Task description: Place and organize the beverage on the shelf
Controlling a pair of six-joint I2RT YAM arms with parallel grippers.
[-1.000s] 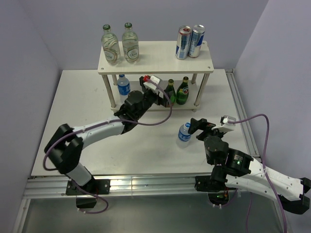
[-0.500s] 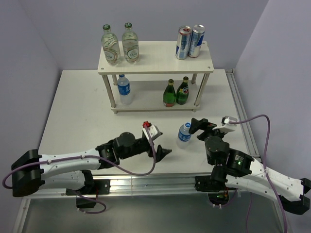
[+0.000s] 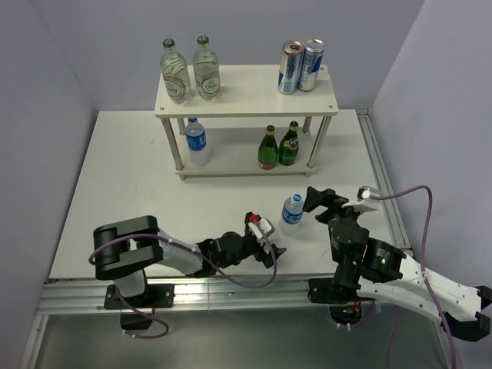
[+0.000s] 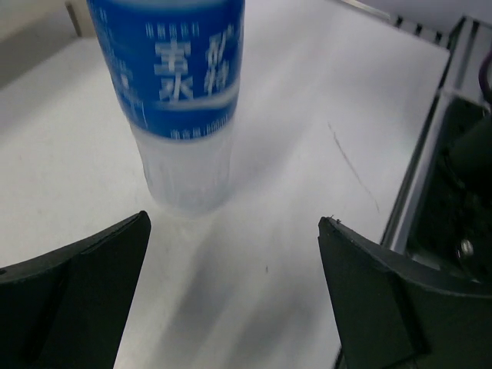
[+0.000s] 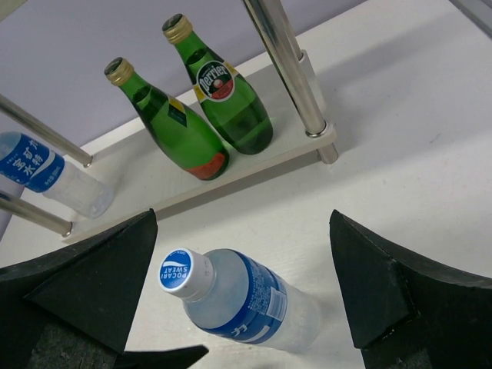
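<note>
The cream two-tier shelf (image 3: 246,96) stands at the back of the table. A small clear bottle with a blue label and blue-and-white cap (image 3: 291,209) stands upright on the table in front of it. My right gripper (image 3: 317,204) is open just right of this bottle. In the right wrist view the bottle (image 5: 250,304) shows between the spread fingers (image 5: 92,284), untouched. My left gripper (image 3: 275,247) is open and low near the front edge. In the left wrist view the bottle (image 4: 181,100) stands ahead of the open gripper (image 4: 234,219).
Two clear glass bottles (image 3: 190,71) and two cans (image 3: 300,67) stand on the top board. The lower board (image 5: 269,161) holds a blue-label water bottle (image 3: 196,141) at left and two green bottles (image 3: 277,146) at right, beside a shelf leg (image 5: 292,69).
My left arm has pulled back from the shelf's lower tier to the near edge, its empty gripper now pointing at the bottle on the table. The right gripper has barely shifted.
</note>
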